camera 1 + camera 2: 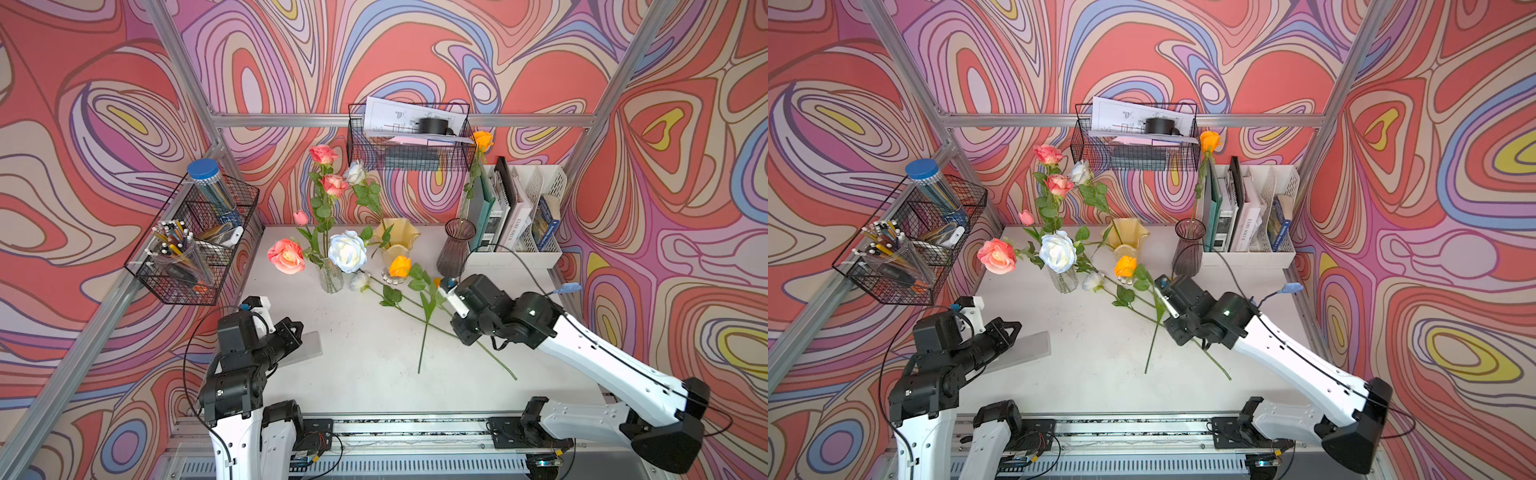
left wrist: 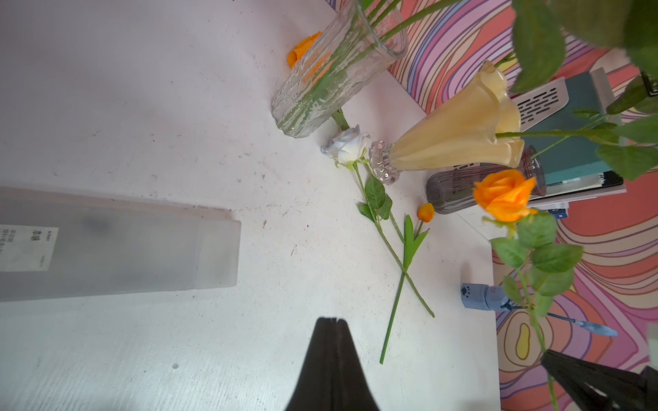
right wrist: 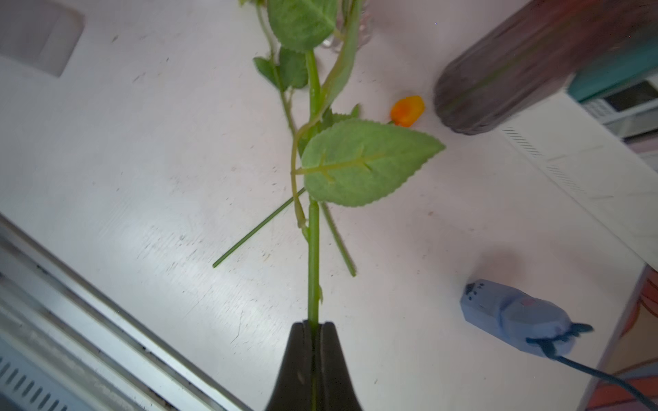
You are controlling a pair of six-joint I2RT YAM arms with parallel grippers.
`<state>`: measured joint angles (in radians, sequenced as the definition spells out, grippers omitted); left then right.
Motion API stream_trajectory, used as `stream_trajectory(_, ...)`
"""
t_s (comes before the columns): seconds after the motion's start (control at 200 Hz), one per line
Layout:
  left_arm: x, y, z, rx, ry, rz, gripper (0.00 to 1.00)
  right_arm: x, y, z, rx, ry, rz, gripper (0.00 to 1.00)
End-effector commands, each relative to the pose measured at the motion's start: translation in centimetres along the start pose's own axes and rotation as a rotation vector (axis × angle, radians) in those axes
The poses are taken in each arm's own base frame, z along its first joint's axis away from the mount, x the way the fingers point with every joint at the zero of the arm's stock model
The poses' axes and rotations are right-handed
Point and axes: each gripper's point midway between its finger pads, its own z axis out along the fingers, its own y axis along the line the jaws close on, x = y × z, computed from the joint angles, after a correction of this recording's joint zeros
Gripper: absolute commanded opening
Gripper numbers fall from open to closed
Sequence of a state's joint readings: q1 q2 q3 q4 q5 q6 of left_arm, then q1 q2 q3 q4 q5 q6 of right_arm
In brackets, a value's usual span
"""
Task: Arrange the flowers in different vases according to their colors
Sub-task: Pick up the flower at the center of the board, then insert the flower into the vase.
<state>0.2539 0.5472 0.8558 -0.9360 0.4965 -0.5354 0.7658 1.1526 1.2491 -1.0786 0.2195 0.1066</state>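
Note:
My right gripper [image 3: 313,323] is shut on the green stem of an orange rose [image 1: 400,266], held lifted over the table in front of the yellow vase [image 1: 397,241]. My left gripper [image 2: 332,319] is shut and empty, raised at the front left. A white rose bud [image 1: 360,281] and a small orange tulip bud [image 3: 407,110] lie with crossed stems on the table. The clear glass vase [image 1: 331,278] holds pink roses [image 1: 286,255]; a big white rose [image 1: 347,250] hangs over it. The purple vase [image 1: 455,249] holds an orange rose [image 1: 483,140].
A frosted plastic box [image 1: 309,347] lies under my left gripper. A light-blue spouted object [image 3: 512,316] sits at the table's right edge. A white file rack [image 1: 519,216] stands at the back right. Wire baskets hang at the left [image 1: 195,245] and back [image 1: 409,137].

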Motion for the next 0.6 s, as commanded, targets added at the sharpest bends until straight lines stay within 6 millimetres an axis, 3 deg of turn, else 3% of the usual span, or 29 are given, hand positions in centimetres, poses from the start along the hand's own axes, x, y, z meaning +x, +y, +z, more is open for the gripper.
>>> stream_trajectory(0.0, 0.1, -0.6, 0.5, 0.046, 0.009, 0.008, 0.0, -3.8, -4.2, -2.1, 0.107, -0.154, 0.156, 0.0)
stream_trajectory(0.185, 0.4, -1.1, 0.7, 0.077, 0.042, 0.011, 0.0, -13.8, -7.7, -3.3, 0.1, -0.511, 0.352, 0.0)
stream_trajectory(0.305, 0.5, -1.0, 0.6, 0.069, 0.043, 0.016, 0.0, -18.4, -10.0, -5.8, 0.127, -0.735, 0.447, 0.0)
stream_trajectory(0.391, 0.5, -1.1, 0.6, 0.072, 0.044, 0.017, 0.0, -20.0, -11.5, -8.0, 0.182, -0.856, 0.482, 0.0)
stream_trajectory(0.486, 0.4, -1.0, 0.8, 0.07, 0.05, 0.015, 0.0, -20.2, -13.4, -10.3, 0.28, -0.973, 0.52, 0.0)
stream_trajectory(0.596, 0.4, -0.9, 1.2, 0.071, 0.06, 0.01, 0.0, -19.9, -15.3, -11.0, 0.39, -1.071, 0.548, 0.0)
